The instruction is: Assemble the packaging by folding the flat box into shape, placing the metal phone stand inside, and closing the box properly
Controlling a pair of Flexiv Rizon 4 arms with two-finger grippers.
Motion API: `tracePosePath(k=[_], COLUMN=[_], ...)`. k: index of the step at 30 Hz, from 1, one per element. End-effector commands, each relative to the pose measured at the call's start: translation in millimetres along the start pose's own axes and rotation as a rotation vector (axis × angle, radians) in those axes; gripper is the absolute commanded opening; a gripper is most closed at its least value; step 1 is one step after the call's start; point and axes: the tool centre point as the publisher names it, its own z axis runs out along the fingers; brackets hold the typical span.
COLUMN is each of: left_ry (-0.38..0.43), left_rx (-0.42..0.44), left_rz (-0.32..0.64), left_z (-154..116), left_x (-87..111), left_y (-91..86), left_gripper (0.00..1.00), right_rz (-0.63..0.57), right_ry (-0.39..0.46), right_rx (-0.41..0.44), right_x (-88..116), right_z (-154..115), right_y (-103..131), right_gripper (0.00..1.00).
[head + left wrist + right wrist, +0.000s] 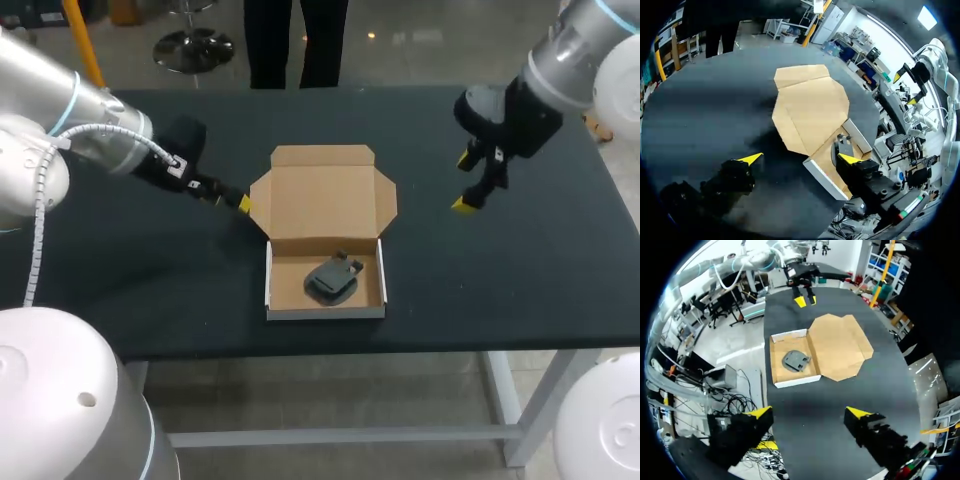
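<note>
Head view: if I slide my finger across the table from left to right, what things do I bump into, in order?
left gripper → cardboard box → right gripper

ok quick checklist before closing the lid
1. Stand inside tray: ok.
2. Tray walls upright: ok.
3. Lid bare, lying flat behind tray: ok.
4. Left gripper open at lid's left edge: ok.
5. Right gripper open, clear of tray and lid: ok.
6. Stand low enough for lid to shut: cannot tell.
</note>
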Motion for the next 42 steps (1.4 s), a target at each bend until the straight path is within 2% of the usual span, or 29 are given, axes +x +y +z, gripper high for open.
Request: tracePosePath(k=[1, 10, 24, 29, 36, 39, 42], left_ry=[0.062, 0.191, 0.303, 0.356, 0.429, 0.451, 0.465], left_rx=[-0.006, 0.008, 0.026, 0.038, 0.054, 0.056, 0.054], left_rz=[0.003, 0.003, 0.056, 0.055, 0.075, 0.086, 0.101], left_z=[11, 30, 62, 71, 75, 77, 79], left_x=[-16.6, -35.2, -32.8, -30.2, -17.6, -12.4, -6.2], left_y=[-8.5, -16.4, -27.9, -31.8, -34.4, -34.8, -34.9], left_gripper=[1.00, 1.00, 0.95, 0.85, 0.78, 0.71, 0.57], right_rz=[-0.021, -0.083, -0.127, -0.133, -0.122, -0.120, -0.121], right_ry=[0.145, 0.166, 0.204, 0.211, 0.230, 0.237, 0.241], right_rx=[0.050, 0.108, 0.150, 0.159, 0.184, 0.191, 0.202], right_x=[-8, -14, -37, -43, -51, -54, -55], right_z=[0, 5, 20, 24, 34, 37, 40], right_y=[14, 34, 55, 61, 64, 66, 70], right_gripper=[1.00, 1.00, 1.00, 1.00, 1.00, 1.00, 1.00])
